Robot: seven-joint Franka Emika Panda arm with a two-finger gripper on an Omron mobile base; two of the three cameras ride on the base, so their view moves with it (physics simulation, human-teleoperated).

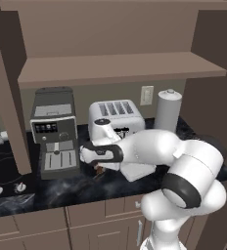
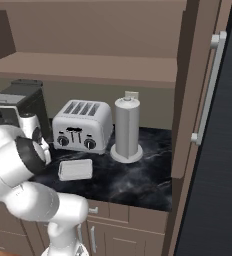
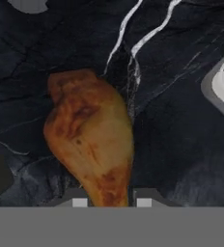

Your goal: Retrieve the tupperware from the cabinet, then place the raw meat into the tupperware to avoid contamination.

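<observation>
Down on the dark marbled counter [image 1: 47, 193], just to the right of the coffee machine [image 1: 54, 129], sits the raw meat [image 3: 92, 142]. Up close in the hand view it's a drumstick-shaped lump, orange-brown with darker blotches, fat end away from the hand and thin end running down between the two finger tips. The gripper [image 3: 111, 202] straddles that thin end, one tip on each side and very close to it, but I honestly can't tell if they're actually pinching it or just about touching. From the left base view you only catch a little brown bit of the meat [image 1: 99, 171] peeking out under the hand.

The tupperware [image 2: 75, 169] is already out on the counter, a small shallow white box with rounded corners, lying in front of the toaster [image 2: 81, 125]. A corner of it also shows at the right edge of the hand view, near the meat but not touching.

Right of the toaster stands a tall grey cylinder [image 2: 127, 127]. Above all this is the brown cabinet [image 1: 120, 66], doors open, its shelf plain. The white arm [image 1: 184, 171] bends low across the counter and hides a good part of it in the left base view.
</observation>
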